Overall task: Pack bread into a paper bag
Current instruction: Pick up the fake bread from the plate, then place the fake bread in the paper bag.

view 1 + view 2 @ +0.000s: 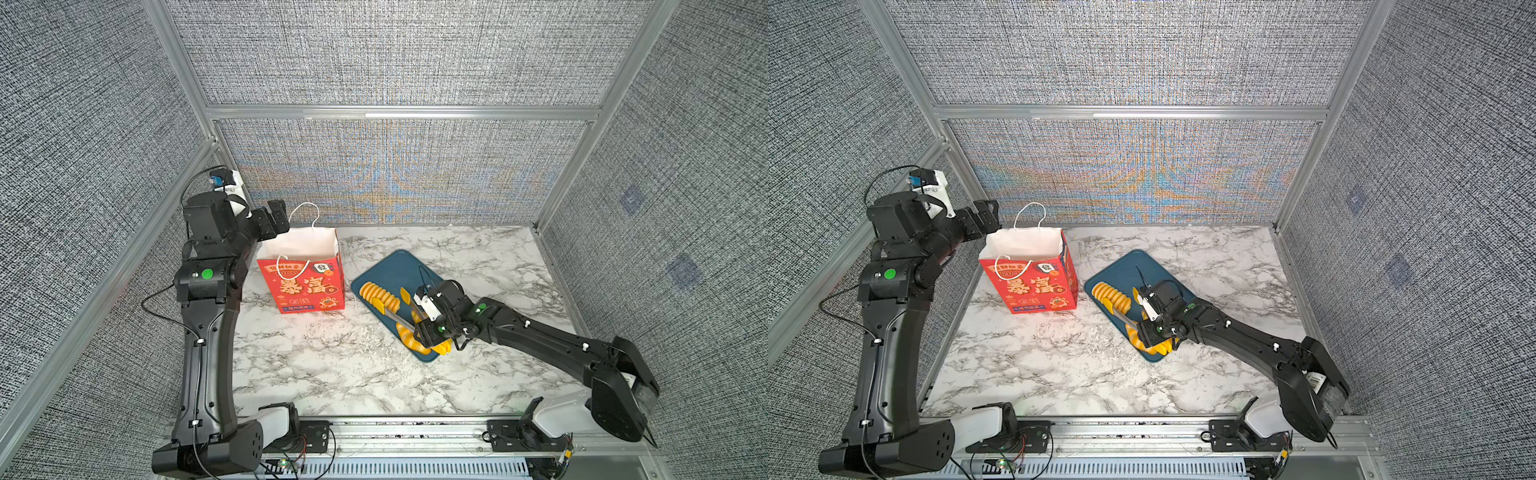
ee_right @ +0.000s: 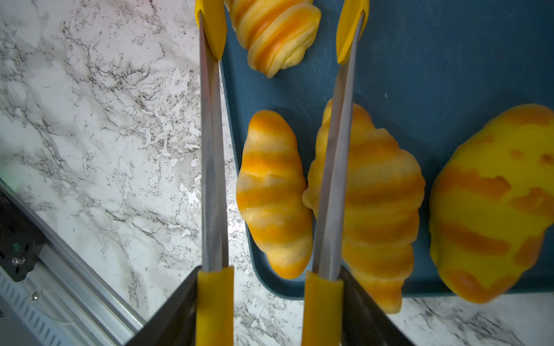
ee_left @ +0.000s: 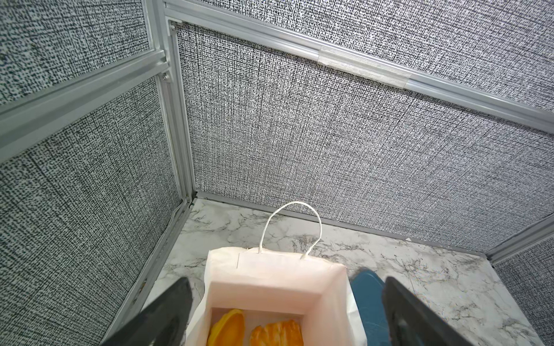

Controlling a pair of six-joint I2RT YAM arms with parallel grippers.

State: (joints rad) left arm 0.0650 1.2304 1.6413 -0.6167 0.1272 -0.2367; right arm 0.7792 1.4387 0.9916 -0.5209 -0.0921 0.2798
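The red paper bag (image 1: 309, 286) (image 1: 1034, 286) stands upright and open, with two pieces of bread (image 3: 227, 329) on its white floor. More bread lies on the dark blue tray (image 1: 395, 270) (image 2: 419, 60): a ridged long loaf (image 1: 379, 296) (image 2: 275, 33), two croissants (image 2: 274, 191) and an oval roll (image 2: 491, 203). My right gripper (image 1: 422, 316) (image 2: 269, 302) holds the handles of yellow-tipped tongs (image 2: 209, 149). The tong tips stand apart on either side of the loaf's end. My left gripper (image 1: 276, 218) (image 3: 286, 281) hangs open by the bag's back left rim, holding nothing.
The marble table (image 1: 332, 365) is walled in by grey fabric panels on aluminium posts (image 1: 569, 166). The bag's white cord handle (image 3: 290, 227) sticks up near the back wall. The right arm (image 1: 540, 336) reaches in low over the tray's near end.
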